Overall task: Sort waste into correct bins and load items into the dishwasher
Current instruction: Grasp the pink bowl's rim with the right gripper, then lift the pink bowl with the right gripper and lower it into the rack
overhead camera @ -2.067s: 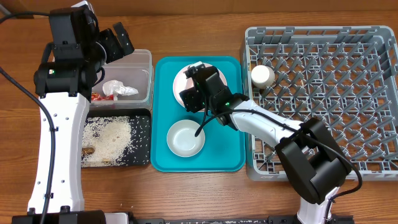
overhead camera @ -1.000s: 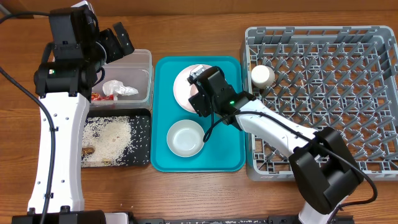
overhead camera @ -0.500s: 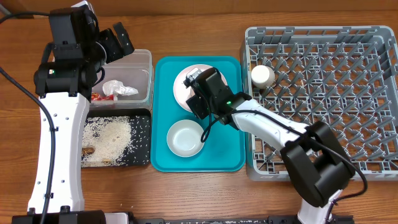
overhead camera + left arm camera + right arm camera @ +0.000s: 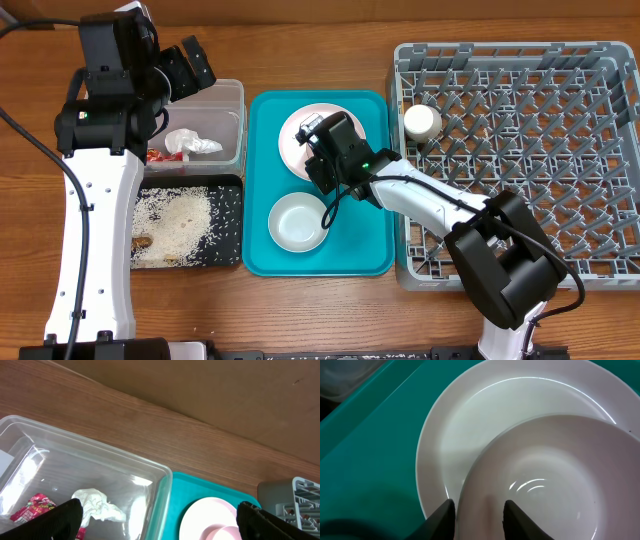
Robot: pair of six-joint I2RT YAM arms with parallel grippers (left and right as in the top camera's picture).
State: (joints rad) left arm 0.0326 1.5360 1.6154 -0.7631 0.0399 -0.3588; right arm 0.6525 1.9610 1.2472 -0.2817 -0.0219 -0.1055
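A pale pink-white plate (image 4: 303,122) (image 4: 470,415) lies at the far end of the teal tray (image 4: 370,240). In the wrist views a smaller pinkish dish (image 4: 550,475) (image 4: 220,532) rests on it. My right gripper (image 4: 322,158) (image 4: 479,505) is low over it and open, one finger outside the dish's near rim and one inside. A white bowl (image 4: 298,222) sits in the tray's near half. The white cup (image 4: 421,122) stands in the grey rack (image 4: 520,150). My left gripper (image 4: 195,62) (image 4: 160,522) hangs wide open above the clear tub (image 4: 232,95), which holds the tissue (image 4: 97,505) and wrapper (image 4: 35,507).
The black tray (image 4: 236,200) in front of the tub holds scattered rice scraps (image 4: 175,220). The rack's upright pegs fill the right side of the table. My right arm reaches from the front right across the rack's near-left corner.
My right gripper has shifted slightly over the plate, and its fingers have drawn closer together around the dish rim. The left arm has not moved.
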